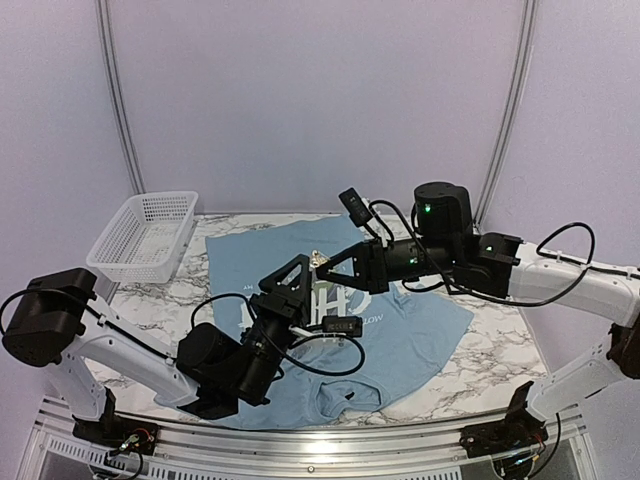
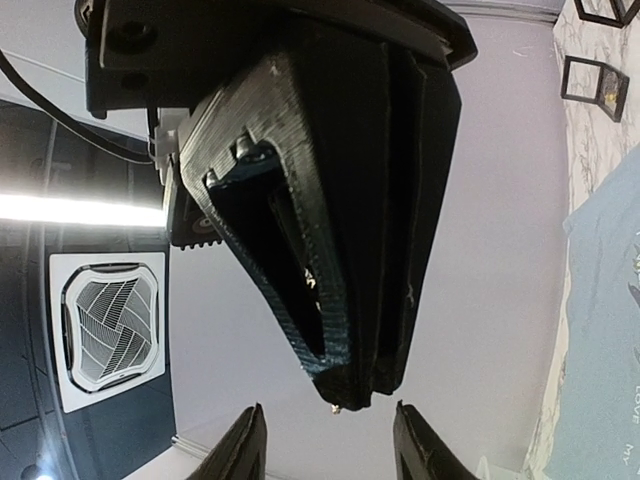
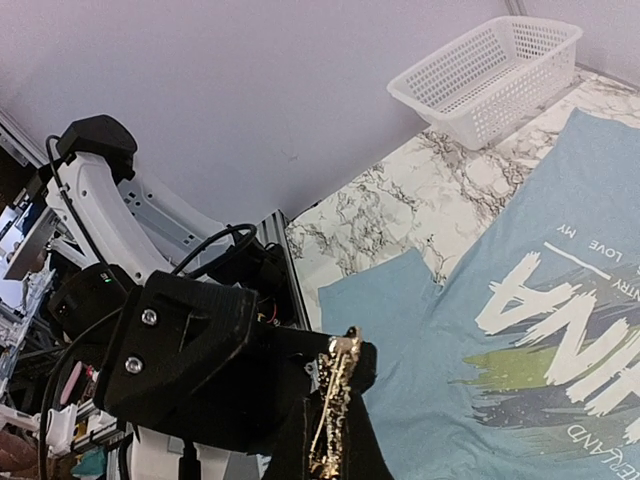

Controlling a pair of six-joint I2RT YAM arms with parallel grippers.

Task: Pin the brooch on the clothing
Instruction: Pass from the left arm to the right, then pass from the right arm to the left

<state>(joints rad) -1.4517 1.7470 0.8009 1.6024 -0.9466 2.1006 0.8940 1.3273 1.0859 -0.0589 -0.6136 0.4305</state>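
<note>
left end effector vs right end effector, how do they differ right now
The left end effector is open and holds nothing; the right end effector is shut on the brooch. The left one points up from the near side; the right one reaches in from the right. Both are black and meet nearly tip to tip above the shirt.

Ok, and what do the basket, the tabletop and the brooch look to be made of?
The basket looks like white moulded plastic, matte, an open mesh of small holes. The tabletop is marble-patterned, white with grey veins; real stone or a printed surface, cannot tell. The brooch seems metal, gold-toned and glinting, seen edge-on with a bumpy rim.
</note>
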